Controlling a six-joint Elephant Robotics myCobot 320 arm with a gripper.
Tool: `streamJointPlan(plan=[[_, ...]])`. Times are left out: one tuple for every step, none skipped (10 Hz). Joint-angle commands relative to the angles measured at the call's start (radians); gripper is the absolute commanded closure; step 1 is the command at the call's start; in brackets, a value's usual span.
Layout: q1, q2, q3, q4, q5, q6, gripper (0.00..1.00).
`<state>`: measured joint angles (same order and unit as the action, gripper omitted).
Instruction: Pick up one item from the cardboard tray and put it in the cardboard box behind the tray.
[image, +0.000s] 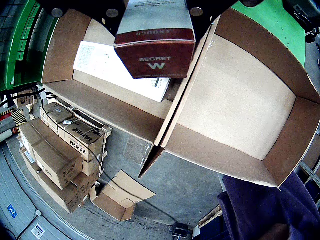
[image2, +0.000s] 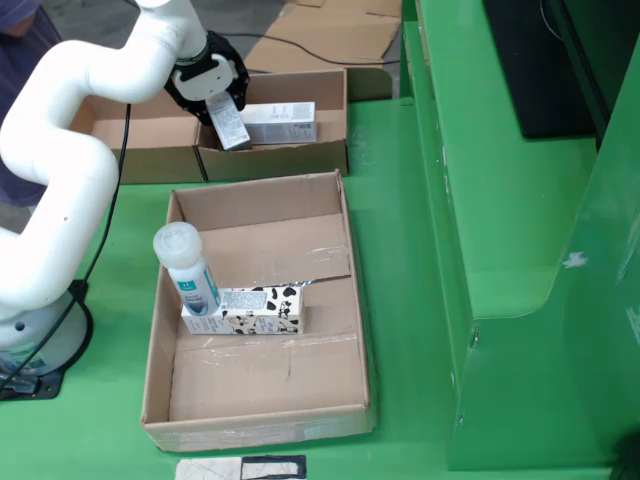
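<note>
Cardboard is most of what you see here. In the fixed view your claw (image2: 224, 112) hangs over the rear cardboard box (image2: 330, 160) at about 11 o'clock, closed on a small carton (image2: 229, 124) that tilts down into the box. A white carton (image2: 281, 122) already lies on the box floor just beside it, toward 3 o'clock. In the claw-mounted view the held carton (image: 155, 47) fills the top centre, its dark red end reading "SECRET W", with the white carton (image: 120, 67) below it at 8 o'clock.

Nearer you on the green tabletop (image2: 400, 230), the cardboard tray (image2: 355, 330) holds a cow-patterned carton (image2: 258, 310) lying flat and a white bottle (image2: 186, 268) leaning against its 9 o'clock end.
</note>
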<state>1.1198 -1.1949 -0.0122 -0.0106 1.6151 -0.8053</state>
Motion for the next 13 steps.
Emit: streamJointPlan(plan=[[-0.011,0.023,0.012,-0.009,-0.005,-0.006,0.80],[-0.011,0.023,0.012,-0.009,-0.005,-0.006,0.70],[-0.011,0.023,0.012,-0.009,-0.005,-0.006,0.60],[-0.011,0.023,0.012,-0.009,-0.005,-0.006,0.50],[-0.011,0.023,0.012,-0.009,-0.005,-0.006,0.40],[-0.011,0.023,0.012,-0.009,-0.005,-0.006,0.30],[-0.011,0.023,0.012,-0.009,-0.005,-0.006,0.20],[-0.011,0.023,0.012,-0.009,-0.005,-0.006,0.10],[-0.011,0.023,0.012,-0.009,-0.005,-0.006,0.00],[-0.011,0.023,0.012,-0.009,-0.005,-0.006,0.00],[-0.011,0.023,0.012,-0.009,-0.005,-0.006,0.00],[-0.011,0.023,0.012,-0.009,-0.005,-0.006,0.00],[-0.011,0.023,0.012,-0.009,-0.005,-0.006,0.00]])
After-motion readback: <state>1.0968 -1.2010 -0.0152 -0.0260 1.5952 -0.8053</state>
